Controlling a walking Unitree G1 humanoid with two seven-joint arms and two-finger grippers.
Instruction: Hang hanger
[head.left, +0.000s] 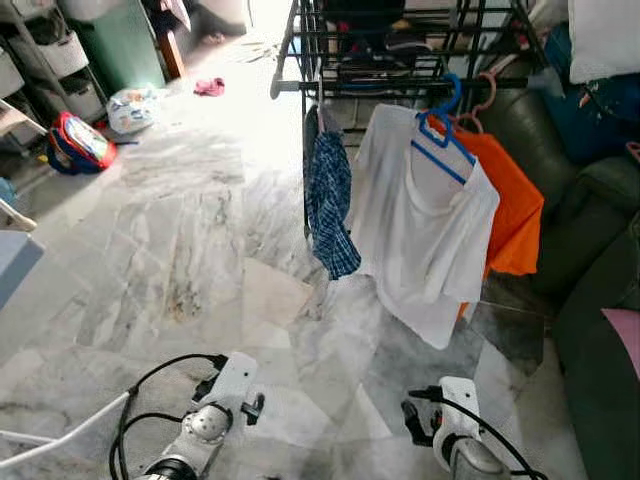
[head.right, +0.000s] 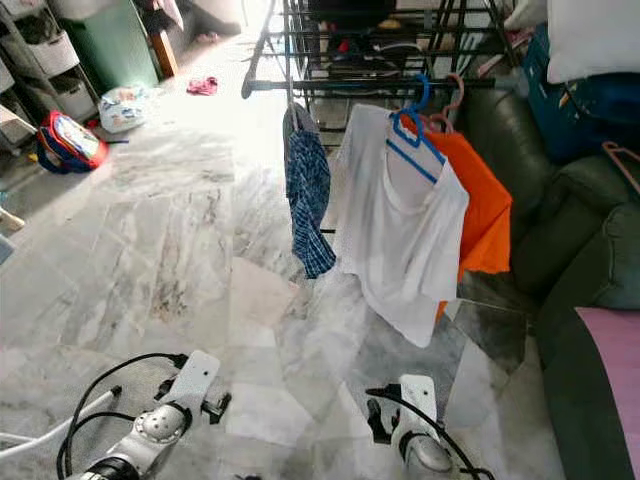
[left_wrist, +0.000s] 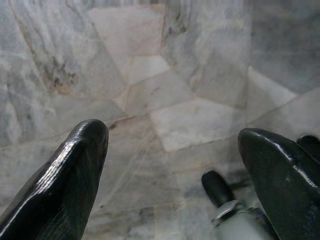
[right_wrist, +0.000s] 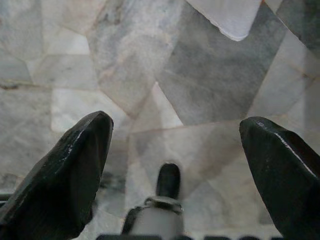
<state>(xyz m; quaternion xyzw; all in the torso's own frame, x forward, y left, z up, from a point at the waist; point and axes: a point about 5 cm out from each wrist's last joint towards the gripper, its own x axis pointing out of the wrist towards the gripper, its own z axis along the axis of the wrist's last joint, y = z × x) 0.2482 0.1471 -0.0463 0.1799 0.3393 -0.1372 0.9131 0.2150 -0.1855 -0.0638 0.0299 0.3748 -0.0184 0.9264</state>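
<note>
Left wrist view and right wrist view show the left gripper (left_wrist: 172, 150) and right gripper (right_wrist: 175, 145) spread wide and empty – the blue hanger (head.left: 444, 135) on the far rack (head.left: 400, 85) is best checked squarely hooked before retreat is made

Floor (head.left: 180, 240): grey-and-white veined marble in irregular slabs. Rack (head.left: 400, 60): black bars. Hanger (head.left: 445, 135): blue, carrying a white shirt (head.left: 420, 230). Beside it, a blue-and-white checked cloth (head.left: 330, 205) and an orange garment (head.left: 515, 210). Sofa (head.left: 590, 290): dark green. Bag (head.left: 78, 142): red and blue. Left tool (left_wrist: 170, 165) and right tool (right_wrist: 175, 160): glossy black fingers.
</note>
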